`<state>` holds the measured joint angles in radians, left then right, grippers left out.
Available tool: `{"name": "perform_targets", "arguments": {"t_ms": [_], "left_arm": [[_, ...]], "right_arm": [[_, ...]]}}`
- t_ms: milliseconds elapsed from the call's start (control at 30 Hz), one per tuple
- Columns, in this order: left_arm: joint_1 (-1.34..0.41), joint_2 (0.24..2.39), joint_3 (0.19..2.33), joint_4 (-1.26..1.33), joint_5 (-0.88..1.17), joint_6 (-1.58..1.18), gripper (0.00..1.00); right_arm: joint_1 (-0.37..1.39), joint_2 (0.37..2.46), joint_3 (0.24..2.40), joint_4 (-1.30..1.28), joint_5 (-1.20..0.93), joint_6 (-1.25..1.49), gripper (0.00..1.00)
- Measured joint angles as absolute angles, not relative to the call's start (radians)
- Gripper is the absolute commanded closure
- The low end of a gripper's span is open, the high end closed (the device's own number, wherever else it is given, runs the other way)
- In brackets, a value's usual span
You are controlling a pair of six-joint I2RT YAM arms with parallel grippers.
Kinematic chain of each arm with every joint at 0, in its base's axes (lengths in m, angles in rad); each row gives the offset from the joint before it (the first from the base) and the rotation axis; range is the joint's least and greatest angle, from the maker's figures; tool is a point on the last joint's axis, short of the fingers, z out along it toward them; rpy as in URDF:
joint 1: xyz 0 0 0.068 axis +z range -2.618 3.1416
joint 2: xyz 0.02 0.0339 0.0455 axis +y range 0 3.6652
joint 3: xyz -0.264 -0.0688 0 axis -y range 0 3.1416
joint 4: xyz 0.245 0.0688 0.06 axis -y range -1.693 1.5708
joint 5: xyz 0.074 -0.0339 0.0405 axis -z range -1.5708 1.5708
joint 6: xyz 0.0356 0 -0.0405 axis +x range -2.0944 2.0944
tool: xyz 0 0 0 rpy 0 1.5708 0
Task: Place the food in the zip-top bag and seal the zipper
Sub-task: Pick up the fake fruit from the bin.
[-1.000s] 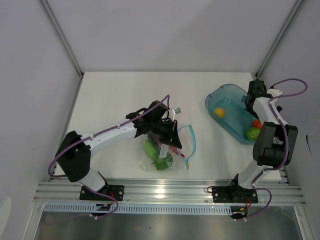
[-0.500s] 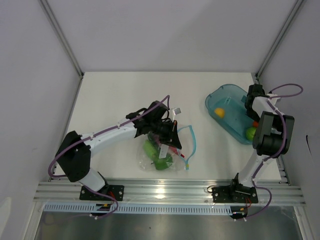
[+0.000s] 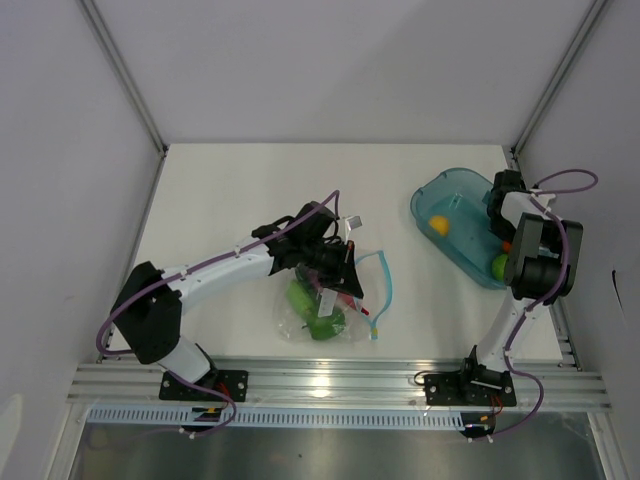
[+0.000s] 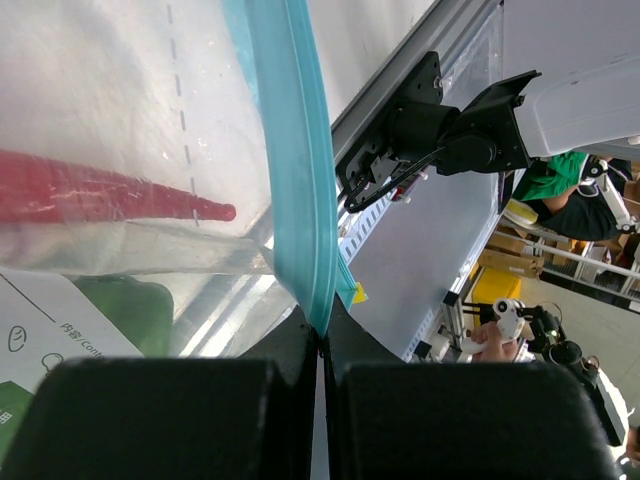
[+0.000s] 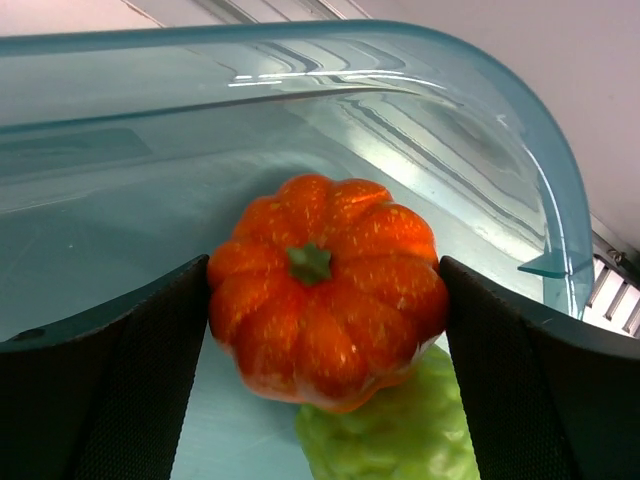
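Table (image 3: 230,200): left end effector (image 4: 322,345) pinches zipper (image 4: 296,200); right end effector (image 5: 325,345) gapes around tray's (image 5: 300,120) pumpkin (image 5: 325,285).

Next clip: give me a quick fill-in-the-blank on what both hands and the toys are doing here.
1. The left hand pinches the zipper of the zip-top bag, its jaws ____.
2. The right hand straddles a pumpkin-shaped toy coloured ____.
3. Against it in the teal tray lies a lumpy toy, coloured ____.
4. The pointed toy seen through the bag is ____.
Missing words: shut; orange; green; red.
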<state>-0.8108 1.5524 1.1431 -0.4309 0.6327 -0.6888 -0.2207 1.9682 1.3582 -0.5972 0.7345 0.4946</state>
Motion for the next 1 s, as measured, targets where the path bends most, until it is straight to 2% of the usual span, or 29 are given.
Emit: {"name": "perform_targets", "arguments": {"t_ms": [100,200,300,500,667,767,833,1000], "left_arm": [[-0.811,1.552,1.143,-0.431,0.633,-0.689,0.99],[-0.811,1.552,1.143,-0.431,0.633,-0.689,0.99],[-0.811,1.551,1.143,-0.433,0.633,-0.689,0.99],[-0.811,1.537,1.143,-0.442,0.632,-0.689,1.0],[-0.811,1.529,1.143,-0.445,0.631,-0.689,0.99],[-0.811,1.524,1.143,-0.448,0.628,-0.689,0.99],[-0.811,1.523,1.143,-0.45,0.628,-0.689,0.99],[-0.811,1.523,1.143,-0.45,0.628,-0.689,0.99]], "right_arm": [[-0.22,1.971,1.358,-0.593,0.733,0.49,0.18],[-0.213,1.971,1.357,-0.585,0.734,0.475,0.33],[-0.2,1.952,1.343,-0.579,0.733,0.468,0.42],[-0.133,1.848,1.32,-0.59,0.738,0.464,0.44],[0.008,1.674,1.274,-0.6,0.719,0.446,0.44],[0.105,1.541,1.246,-0.609,0.614,0.426,0.44],[0.144,1.48,1.238,-0.625,0.537,0.415,0.48],[0.216,1.34,1.137,-0.658,0.265,0.371,0.48]]}}
